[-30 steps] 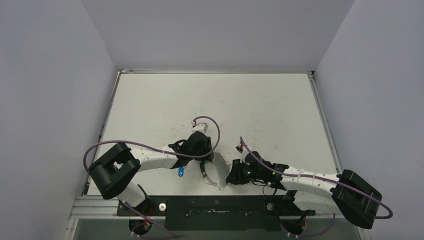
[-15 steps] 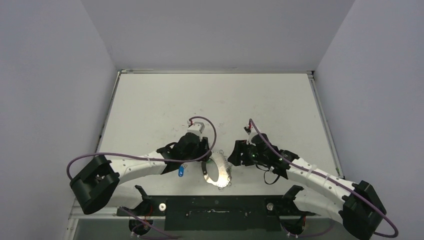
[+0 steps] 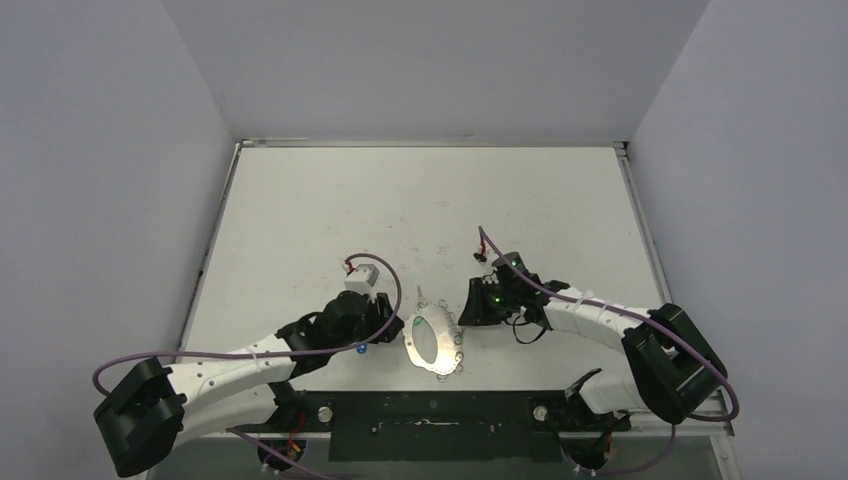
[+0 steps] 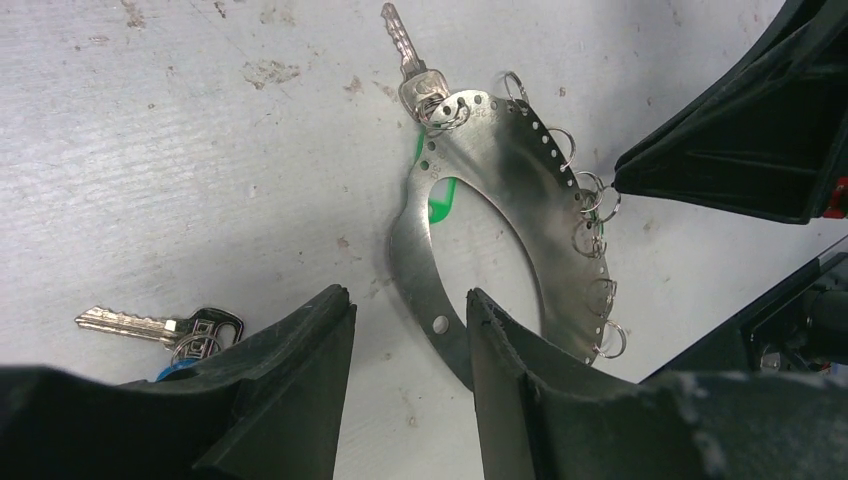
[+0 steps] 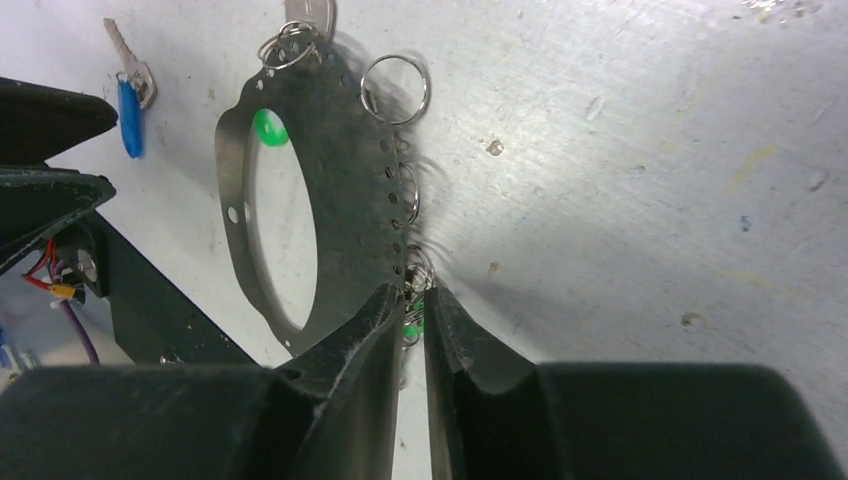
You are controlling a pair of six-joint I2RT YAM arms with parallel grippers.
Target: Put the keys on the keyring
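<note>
**Right fingers nipping the keyring's rim**

The right gripper (image 5: 418, 300) was pressed nearly together on a small loop at the rim of the keyring (image 4: 500, 150), perhaps with something green between. The left gripper (image 4: 408, 298), spread, straddled its near edge. The blue key (image 4: 160, 326) lay just beside it. Steadying the hoop first looked wise.

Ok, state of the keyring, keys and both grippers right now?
Keyring: lying flat, silver key ringed on.
Blue key: loose, off the hoop.
Green key: showing through the hoop's opening.
Left gripper: open over the near rim.
Right gripper: nearly shut by a small loop at rim.
</note>
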